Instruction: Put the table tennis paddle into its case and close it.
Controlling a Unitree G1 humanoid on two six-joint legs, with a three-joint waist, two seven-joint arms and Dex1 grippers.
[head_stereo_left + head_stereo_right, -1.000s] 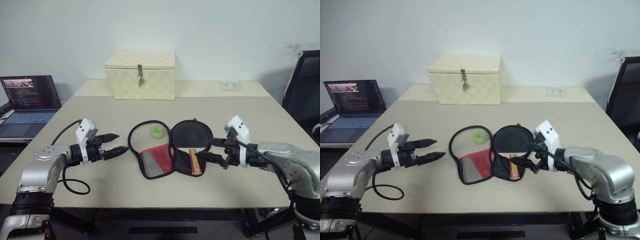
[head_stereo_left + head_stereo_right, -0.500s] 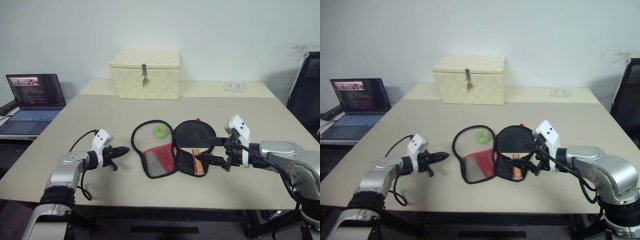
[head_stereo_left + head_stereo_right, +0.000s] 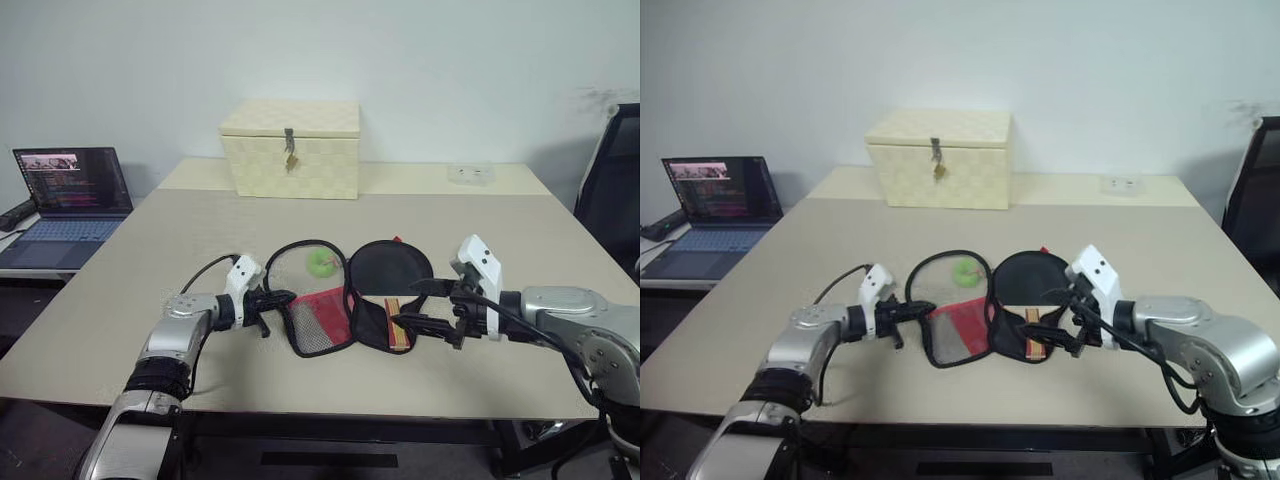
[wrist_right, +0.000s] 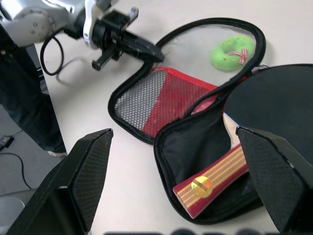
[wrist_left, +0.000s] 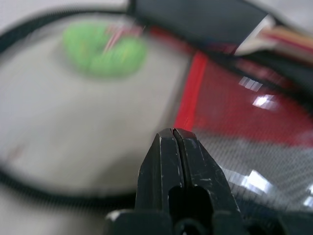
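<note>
Roughly at the middle of the beige table (image 3: 200,215), one case (image 3: 345,305) lies unzipped and spread open, a soft paddle-shaped pouch of black fabric. Its opened flap shows a red panel and a grey honeycomb mesh pocket, and its black zip edge curls away from it in a thin loop over the tabletop. Inside the case's other half sits the single table tennis paddle (image 4: 254,122), its round black rubber face flat and matte, its light wooden handle with red stripes pointing toward the case's narrow end and bearing a small gold disc. A fuzzy green ring-shaped pull (image 3: 320,262) lies on the table within the loop of the zip edge. The left gripper (image 3: 282,297) has its two black fingers pressed together, tip at the case's flap edge beside the mesh; whether it pinches that edge cannot be told. The right gripper (image 3: 420,304) hangs on the case's opposite side with its two fingers spread wide apart, one to each side of the paddle's handle, holding nothing. Behind the case, one cream woven box (image 3: 291,148) with a metal latch stands toward the wall. Well off to the case's left, one open laptop (image 3: 62,196) glows on a lower surface.
</note>
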